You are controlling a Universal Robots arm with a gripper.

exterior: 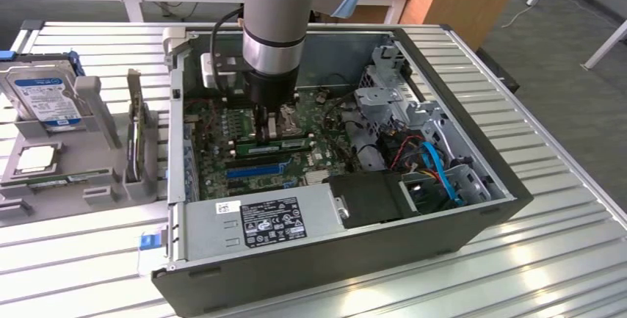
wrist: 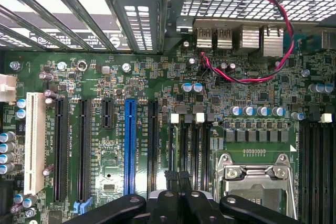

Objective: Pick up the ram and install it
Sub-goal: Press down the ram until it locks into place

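Note:
In the exterior view the ram (exterior: 284, 142), a narrow green stick with a pale label, stands on edge along a memory slot in the middle of the motherboard (exterior: 257, 158). My gripper (exterior: 266, 128) reaches straight down into the open computer case (exterior: 460, 149) and sits right above the middle of the ram's length. I cannot tell whether it touches the stick. In the wrist view my gripper (wrist: 177, 178) is shut, its black fingertips (wrist: 170, 176) pressed together over the middle part of the black memory slots (wrist: 191, 145). Nothing shows between the fingers.
A grey parts holder (exterior: 98, 112) at the exterior view's left carries a hard drive (exterior: 44, 98), a processor (exterior: 37, 158) and a dark expansion card (exterior: 137, 142). Inside the case are the power supply (exterior: 269, 219), blue cables (exterior: 436, 167) and a drive cage (exterior: 392, 109).

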